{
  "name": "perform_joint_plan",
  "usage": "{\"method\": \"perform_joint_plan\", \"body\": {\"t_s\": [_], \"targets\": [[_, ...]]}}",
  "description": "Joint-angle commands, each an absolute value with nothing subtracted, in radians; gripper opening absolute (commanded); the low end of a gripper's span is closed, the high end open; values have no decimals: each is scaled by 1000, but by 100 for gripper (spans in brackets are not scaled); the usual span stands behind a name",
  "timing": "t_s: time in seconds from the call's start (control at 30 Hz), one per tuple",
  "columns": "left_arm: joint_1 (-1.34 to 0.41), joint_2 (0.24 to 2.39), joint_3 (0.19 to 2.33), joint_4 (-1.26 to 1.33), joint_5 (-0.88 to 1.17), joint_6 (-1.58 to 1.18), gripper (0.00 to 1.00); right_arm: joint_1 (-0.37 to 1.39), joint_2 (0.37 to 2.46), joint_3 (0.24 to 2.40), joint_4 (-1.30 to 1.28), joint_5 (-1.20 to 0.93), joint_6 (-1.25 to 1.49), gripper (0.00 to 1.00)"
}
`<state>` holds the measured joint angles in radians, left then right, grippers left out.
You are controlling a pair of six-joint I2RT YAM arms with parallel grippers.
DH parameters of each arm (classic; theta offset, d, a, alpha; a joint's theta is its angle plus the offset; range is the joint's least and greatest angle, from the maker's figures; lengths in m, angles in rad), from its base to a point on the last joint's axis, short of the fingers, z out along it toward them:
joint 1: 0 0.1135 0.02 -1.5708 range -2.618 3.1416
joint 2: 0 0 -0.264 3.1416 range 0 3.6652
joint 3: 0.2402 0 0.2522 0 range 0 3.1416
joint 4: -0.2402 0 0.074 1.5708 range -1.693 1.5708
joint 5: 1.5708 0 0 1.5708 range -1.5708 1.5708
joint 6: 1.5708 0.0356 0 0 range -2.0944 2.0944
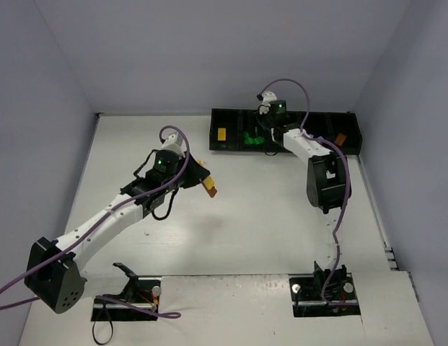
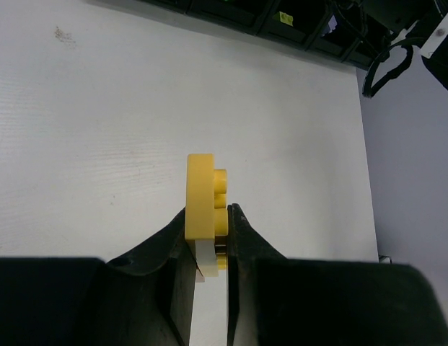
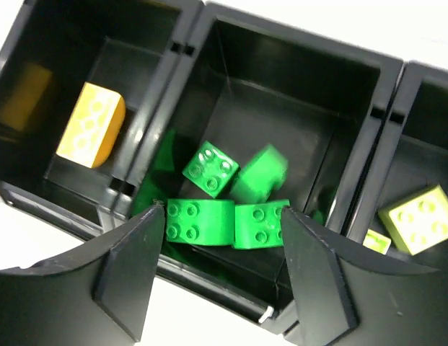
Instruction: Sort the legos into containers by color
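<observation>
White table [image 1: 231, 231] boxed in by pale lavender-grey walls [image 1: 209, 50]; along its far edge, a long black tray [image 1: 285, 115] split into square open compartments in a row. Over the middle-left of the table, well apart from the tray, left gripper [image 2: 208, 213] clamped tight on a yellow lego [image 2: 201, 194]; brick standing on edge between the two fingers, studs turned to the right of the wrist view, most of its length poking out past the fingertips, held off the surface. At the tray, right gripper [image 3: 222, 216] hanging over the second compartment from the left, jaws spread apart, nothing between them. Below those jaws, inside that compartment, four dark green legos [image 3: 198, 220]: two side by side against the wall nearest the fingers, studs up; a third tilted just behind them; a fourth beside it, too blurred to read its pose. In the leftmost compartment, a second yellow lego [image 3: 90, 130], alone, studs up, lying straight near the middle. In the compartment on the other side of the green one, lime legos [image 3: 418, 218]: one in plain sight, another partly hidden by the divider. Toward the tray's right end, seen from above, one orange-brown lego [image 1: 340, 138] in a compartment of its own.
</observation>
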<state>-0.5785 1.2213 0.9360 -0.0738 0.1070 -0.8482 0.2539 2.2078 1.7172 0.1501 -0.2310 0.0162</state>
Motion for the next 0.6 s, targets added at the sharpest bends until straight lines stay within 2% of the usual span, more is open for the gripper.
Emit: {"method": "perform_joint_plan", "body": {"t_s": [0.0, 0.2, 0.4, 0.47, 0.57], "targets": [[-574, 1212, 971, -43, 120, -851, 0, 248, 2112, 1761, 213, -271, -24, 63], [-535, 1276, 1044, -17, 186, -854, 0, 253, 1898, 1551, 215, -438, -61, 64], [-511, 1348, 1164, -31, 239, -827, 0, 304, 1584, 1234, 249, -641, -87, 64], [-505, 1367, 1183, -23, 258, -830, 0, 337, 1514, 1177, 247, -664, -115, 71], [-502, 1381, 1204, -17, 268, -833, 0, 397, 1411, 1100, 227, -698, -117, 74]]}}
